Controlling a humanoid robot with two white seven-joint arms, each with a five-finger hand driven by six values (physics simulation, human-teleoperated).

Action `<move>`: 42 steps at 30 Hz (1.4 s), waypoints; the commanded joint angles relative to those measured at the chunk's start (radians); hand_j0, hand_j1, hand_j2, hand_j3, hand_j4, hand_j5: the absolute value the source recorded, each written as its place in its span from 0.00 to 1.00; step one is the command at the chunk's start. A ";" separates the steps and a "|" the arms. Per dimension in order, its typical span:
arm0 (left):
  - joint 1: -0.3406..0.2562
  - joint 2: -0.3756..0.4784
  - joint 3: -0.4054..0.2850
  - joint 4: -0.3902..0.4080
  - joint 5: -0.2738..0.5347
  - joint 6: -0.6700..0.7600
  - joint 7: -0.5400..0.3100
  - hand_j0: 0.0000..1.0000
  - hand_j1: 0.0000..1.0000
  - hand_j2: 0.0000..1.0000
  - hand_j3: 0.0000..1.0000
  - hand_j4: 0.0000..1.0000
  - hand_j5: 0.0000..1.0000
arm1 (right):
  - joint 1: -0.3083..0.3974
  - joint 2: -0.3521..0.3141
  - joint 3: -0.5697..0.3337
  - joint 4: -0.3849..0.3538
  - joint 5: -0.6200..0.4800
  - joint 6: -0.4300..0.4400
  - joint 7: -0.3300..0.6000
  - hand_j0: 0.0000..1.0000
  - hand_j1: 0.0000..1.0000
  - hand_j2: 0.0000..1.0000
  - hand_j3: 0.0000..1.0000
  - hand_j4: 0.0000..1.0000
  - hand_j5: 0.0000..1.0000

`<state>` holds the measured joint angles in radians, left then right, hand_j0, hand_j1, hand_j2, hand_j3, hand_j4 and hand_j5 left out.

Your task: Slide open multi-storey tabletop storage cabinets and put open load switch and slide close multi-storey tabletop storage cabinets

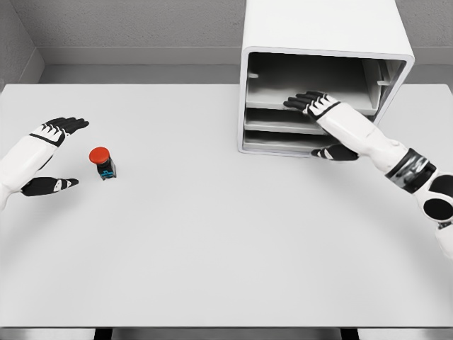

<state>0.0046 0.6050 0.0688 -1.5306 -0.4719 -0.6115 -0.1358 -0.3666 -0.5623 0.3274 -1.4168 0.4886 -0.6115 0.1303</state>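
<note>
Right hand at the cabinet, switch waiting on the counter

The right hand (320, 113) lies flat, fingers extended, on a drawer front of the cabinet (325, 42). The left hand (51, 145) hovers open beside the red-capped load switch (102, 163) on the counter (226, 241).

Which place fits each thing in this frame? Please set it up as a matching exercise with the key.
Things:
1. load switch
2. right hand
3. left hand
4. storage cabinet

Places:
A. far right of the table
B. reaching into the cabinet front, on a tray
C. on the table, left side, red cap up
D. open, left of the switch, not touching it

Pairs: 1-C, 2-B, 3-D, 4-A
</note>
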 commanded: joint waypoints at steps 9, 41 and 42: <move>0.000 0.001 0.000 0.000 0.007 0.001 0.001 1.00 1.00 1.00 1.00 1.00 1.00 | 0.005 -0.001 0.001 0.007 -0.007 0.001 0.003 1.00 1.00 1.00 1.00 1.00 1.00; 0.000 0.001 0.000 -0.002 0.009 0.001 0.001 1.00 1.00 1.00 1.00 1.00 1.00 | 0.202 -0.136 -0.126 -0.211 -0.030 0.001 0.002 1.00 1.00 1.00 1.00 1.00 1.00; 0.002 0.001 0.000 -0.002 0.009 0.001 0.001 1.00 1.00 1.00 1.00 1.00 1.00 | 0.192 -0.131 -0.125 -0.185 -0.030 0.001 0.000 1.00 1.00 1.00 1.00 1.00 1.00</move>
<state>0.0061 0.6050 0.0688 -1.5321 -0.4703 -0.6115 -0.1358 -0.1917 -0.6960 0.2055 -1.6248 0.4640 -0.6115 0.1308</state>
